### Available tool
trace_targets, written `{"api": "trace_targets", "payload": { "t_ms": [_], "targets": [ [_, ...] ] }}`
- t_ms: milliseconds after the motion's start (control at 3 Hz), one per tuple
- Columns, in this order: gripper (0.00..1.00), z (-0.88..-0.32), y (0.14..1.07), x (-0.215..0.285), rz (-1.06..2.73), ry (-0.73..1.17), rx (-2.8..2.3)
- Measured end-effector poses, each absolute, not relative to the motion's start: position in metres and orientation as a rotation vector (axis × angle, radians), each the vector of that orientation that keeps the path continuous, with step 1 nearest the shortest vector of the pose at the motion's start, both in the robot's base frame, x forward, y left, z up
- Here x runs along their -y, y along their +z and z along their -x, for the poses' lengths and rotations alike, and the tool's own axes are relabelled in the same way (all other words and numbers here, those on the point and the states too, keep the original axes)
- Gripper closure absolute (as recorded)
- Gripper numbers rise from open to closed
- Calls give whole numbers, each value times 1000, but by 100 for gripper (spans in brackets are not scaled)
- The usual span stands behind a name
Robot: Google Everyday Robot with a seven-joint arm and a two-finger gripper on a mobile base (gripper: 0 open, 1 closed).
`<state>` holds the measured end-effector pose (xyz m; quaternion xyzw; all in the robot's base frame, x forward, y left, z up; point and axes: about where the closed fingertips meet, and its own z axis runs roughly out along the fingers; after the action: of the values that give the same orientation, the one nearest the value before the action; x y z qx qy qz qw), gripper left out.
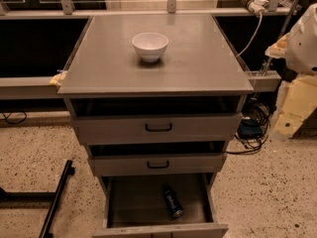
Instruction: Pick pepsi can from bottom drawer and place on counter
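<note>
The pepsi can point(173, 201) lies on its side in the open bottom drawer point(131, 202), right of the middle, with one end pointing toward the front. The counter point(198, 58) is the grey top of the cabinet, with a white bowl point(150, 45) near its back middle. My arm point(303, 38) comes in at the right edge. Its cream-coloured gripper point(292, 114) hangs to the right of the cabinet higher than the counter. It is far from the can and holds nothing that I can see.
The two upper drawers with black handles point(158, 127) are pulled out a little above the bottom one. Cables and a blue object point(249, 129) lie on the floor at the right. A black bar point(55, 200) lies on the floor at the left.
</note>
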<state>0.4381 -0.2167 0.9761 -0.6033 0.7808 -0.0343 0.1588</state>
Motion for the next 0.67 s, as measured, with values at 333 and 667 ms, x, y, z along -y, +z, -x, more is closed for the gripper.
{"api": "trace_targets", "payload": {
  "t_ms": [333,667],
  "targets": [
    [0,-438,976,217,1725,-98,-2232],
    [19,-438,955,215,1691,-39,-2231]
  ]
}}
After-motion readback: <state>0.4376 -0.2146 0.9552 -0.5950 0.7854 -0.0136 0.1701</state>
